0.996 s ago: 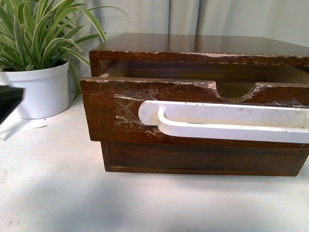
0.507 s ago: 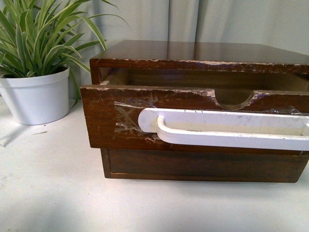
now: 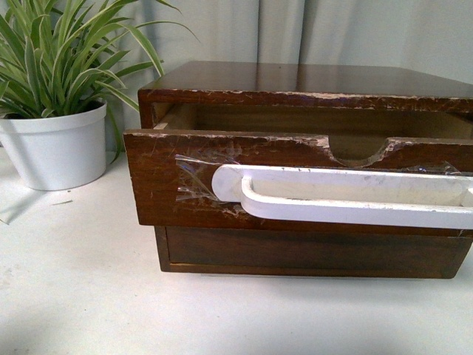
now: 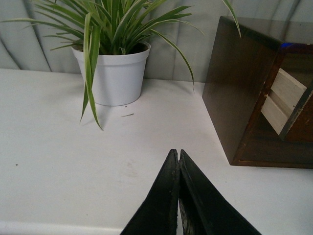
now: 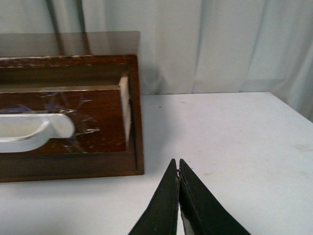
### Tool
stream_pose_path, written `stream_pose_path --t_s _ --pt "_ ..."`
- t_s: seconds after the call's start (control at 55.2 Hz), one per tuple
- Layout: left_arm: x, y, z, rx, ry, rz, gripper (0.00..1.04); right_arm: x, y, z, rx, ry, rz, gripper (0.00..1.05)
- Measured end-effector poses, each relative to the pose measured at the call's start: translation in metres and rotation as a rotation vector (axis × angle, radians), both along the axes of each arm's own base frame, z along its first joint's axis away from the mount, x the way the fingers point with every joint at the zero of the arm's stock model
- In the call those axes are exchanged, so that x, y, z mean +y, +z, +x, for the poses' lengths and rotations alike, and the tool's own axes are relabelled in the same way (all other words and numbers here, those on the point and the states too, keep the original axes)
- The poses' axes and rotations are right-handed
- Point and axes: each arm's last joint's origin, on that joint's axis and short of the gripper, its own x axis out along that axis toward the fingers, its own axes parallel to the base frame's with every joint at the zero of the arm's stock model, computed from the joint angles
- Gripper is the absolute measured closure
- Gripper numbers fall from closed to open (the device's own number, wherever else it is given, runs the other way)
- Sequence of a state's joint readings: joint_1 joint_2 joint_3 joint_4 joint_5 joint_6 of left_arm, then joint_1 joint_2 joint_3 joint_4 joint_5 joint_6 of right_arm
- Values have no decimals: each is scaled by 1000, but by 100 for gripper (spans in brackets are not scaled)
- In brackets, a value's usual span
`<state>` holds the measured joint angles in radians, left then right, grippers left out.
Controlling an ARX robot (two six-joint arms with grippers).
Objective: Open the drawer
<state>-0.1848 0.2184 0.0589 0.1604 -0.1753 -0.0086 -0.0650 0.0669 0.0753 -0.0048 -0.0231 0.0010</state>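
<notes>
In the front view I see a striped green plant in a white pot at upper left, then the dark brown wooden drawer with its taped white plastic handle pulled partly out, centre to right. My left gripper and right gripper are both pressed together, empty, over the white table.

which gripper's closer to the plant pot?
Left. The left gripper is shut above the table with the plant pot ahead; the right gripper is shut off the drawer's far end.
</notes>
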Motion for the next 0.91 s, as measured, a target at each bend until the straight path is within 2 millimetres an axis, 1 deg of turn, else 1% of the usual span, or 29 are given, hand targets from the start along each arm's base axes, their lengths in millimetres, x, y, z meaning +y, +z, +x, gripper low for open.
stream_pose_path --t_s 0.018,0.054,0.109,0.145,0.217,0.254,0.344,0.761,0.779,0.797,0.833,0.906 --pt "1 -1 0 0 2 2 100 2 0 0 -3 14 -4 104" --pt "2 -2 -2 0 3 3 101 5 -2 0 0 46 -3 103" --pt "5 -7 -8 31 -26 7 101 5 -5 0 3 45 -3 103" --pt "9 -8 -10 19 -31 5 101 5 -6 0 5 37 -3 103" --pt "15 -10 -11 -4 18 4 101 5 -7 0 3 40 -3 103" --pt "15 -13 -12 -5 14 4 101 5 -9 0 -3 40 -3 103" --pt "15 -14 -12 -3 4 4 101 5 -18 0 5 41 -3 103" --pt "15 -14 -12 -7 7 4 101 5 -18 0 3 40 -3 103" --pt "15 -14 -12 -7 7 4 100 5 -18 0 3 40 -3 103" --pt "15 -14 -12 -7 7 4 95 5 -18 0 3 40 -3 103" --pt "15 -14 -12 -7 7 4 88 5 -18 0 4 40 -3 100" --pt "15 -14 -12 -7 7 4 77 5 -18 0 4 40 -3 87"
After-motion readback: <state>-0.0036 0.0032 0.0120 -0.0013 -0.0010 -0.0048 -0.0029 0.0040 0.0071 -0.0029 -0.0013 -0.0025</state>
